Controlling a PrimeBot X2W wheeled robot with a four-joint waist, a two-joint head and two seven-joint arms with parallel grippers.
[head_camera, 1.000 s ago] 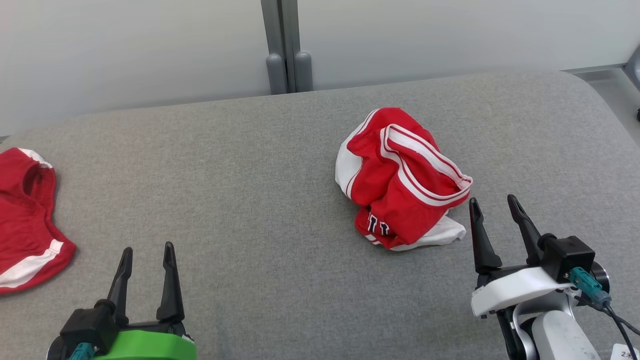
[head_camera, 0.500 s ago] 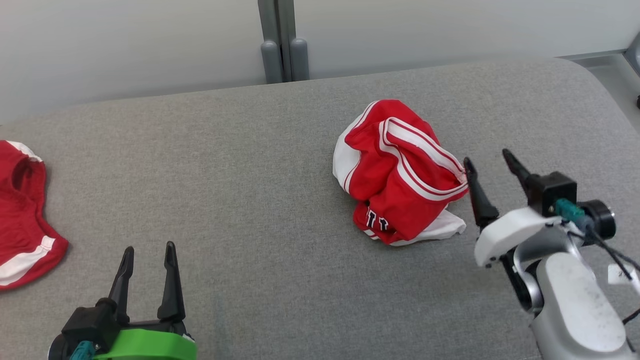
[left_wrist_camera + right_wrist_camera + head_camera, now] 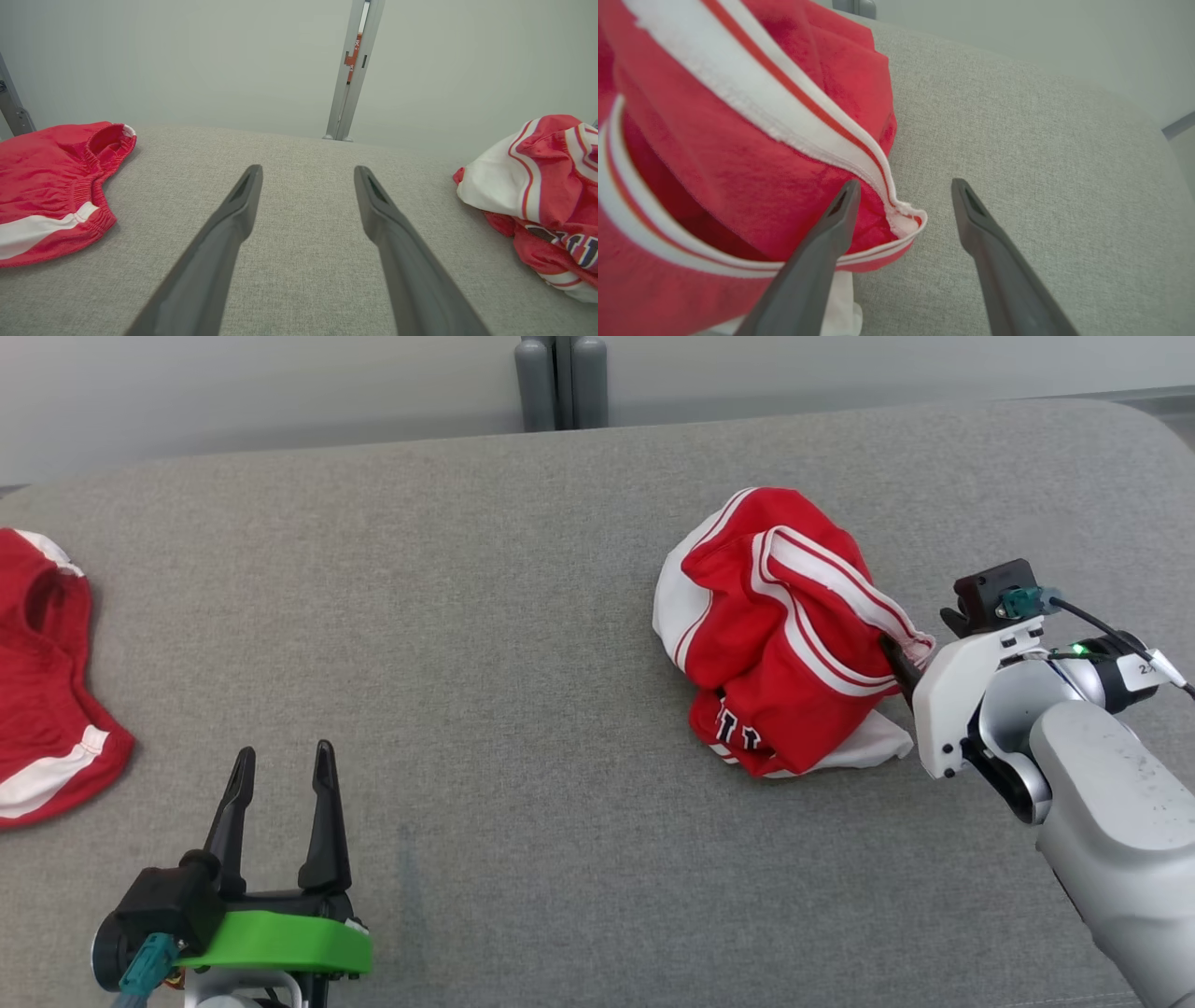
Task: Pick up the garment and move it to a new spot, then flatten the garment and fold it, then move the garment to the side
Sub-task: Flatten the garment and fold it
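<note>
I've a grey table (image 3: pixel 523 616) ahead. The red-and-white garment (image 3: pixel 775 635) lies crumpled at two o'clock, not yet lifted. My right gripper (image 3: pixel 906 186) gapes wide at its striped hem, holding nothing; the left gripper (image 3: pixel 285 749), at seven o'clock, is wide and empty. Every step's left to do, I reckon.

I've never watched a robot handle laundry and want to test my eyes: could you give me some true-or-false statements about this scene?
1. The right gripper, open, is at the crumpled red-and-white jersey's striped edge. True.
2. The jersey is folded flat. False: it is bunched up.
3. Red shorts also lie on the grey padded surface. True.
4. The left gripper holds the shorts. False: it is open, apart from them.
</note>
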